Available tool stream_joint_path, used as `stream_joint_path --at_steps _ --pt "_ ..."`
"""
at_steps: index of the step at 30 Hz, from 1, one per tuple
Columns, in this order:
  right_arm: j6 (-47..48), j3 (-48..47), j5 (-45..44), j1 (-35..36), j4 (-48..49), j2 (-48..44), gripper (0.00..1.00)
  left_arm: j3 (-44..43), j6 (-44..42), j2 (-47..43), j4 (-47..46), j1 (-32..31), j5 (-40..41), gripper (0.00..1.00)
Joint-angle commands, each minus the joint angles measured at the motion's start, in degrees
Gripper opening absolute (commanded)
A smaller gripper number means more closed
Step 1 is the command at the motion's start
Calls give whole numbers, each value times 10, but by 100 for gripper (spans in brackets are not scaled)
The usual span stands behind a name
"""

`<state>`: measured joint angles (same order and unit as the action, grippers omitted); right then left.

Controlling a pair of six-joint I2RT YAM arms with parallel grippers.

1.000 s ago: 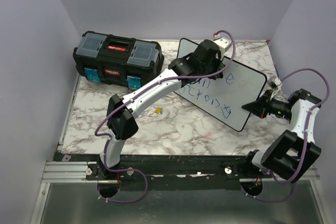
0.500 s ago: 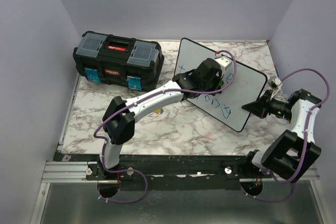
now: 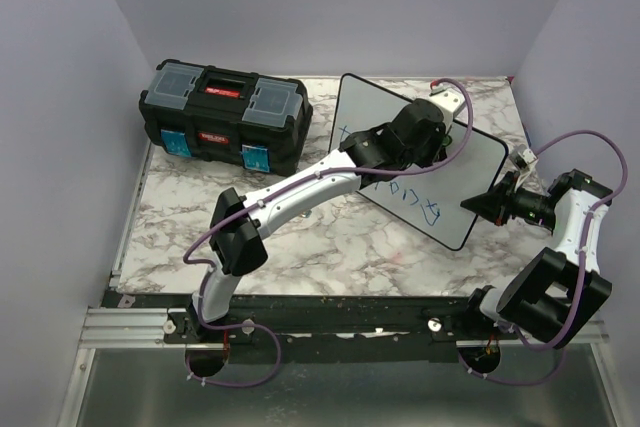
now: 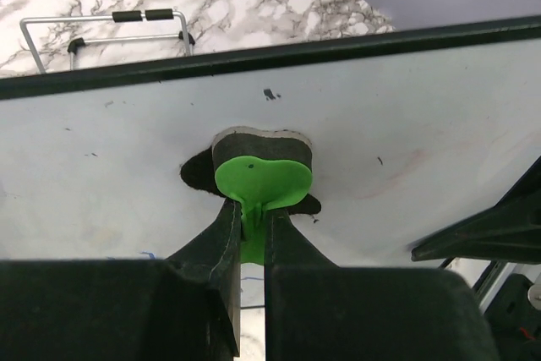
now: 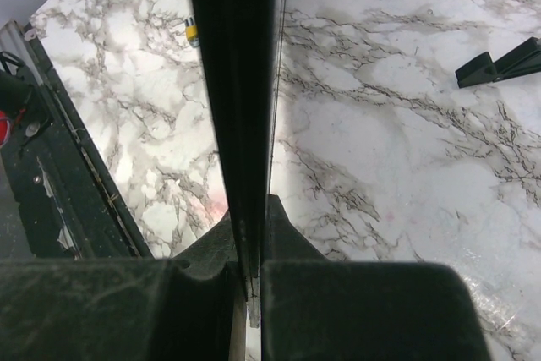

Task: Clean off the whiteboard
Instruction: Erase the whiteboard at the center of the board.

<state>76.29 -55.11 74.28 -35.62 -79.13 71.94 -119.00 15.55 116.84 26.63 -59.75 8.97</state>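
Our left pincer (image 4: 252, 219) grips the eraser (image 4: 260, 177) against the whiteboard (image 4: 439, 124); our right pincer (image 5: 251, 238) clamps its rim. The top looks clean; blue lettering (image 3: 420, 202) below awaits wiping.

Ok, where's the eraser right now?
In the left wrist view the green eraser is pinched in the left gripper, its pad against the whiteboard near the board's far rim. The top view barely shows it.

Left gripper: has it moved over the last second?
Yes. In the top view the left gripper has slid right across the whiteboard, farther from the black toolbox.
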Motion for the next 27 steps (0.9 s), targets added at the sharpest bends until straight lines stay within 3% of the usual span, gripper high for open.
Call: stream_joint_path --at_steps 1,12,27 --pt "32 -2 22 13 -22 -14 1 -17 -7 17 -30 2 40 0" --pt "32 -1 22 13 -22 -16 1 91 10 -3 -52 20 53 0" --pt "32 -1 22 13 -22 -14 1 -7 6 16 -29 2 22 0"
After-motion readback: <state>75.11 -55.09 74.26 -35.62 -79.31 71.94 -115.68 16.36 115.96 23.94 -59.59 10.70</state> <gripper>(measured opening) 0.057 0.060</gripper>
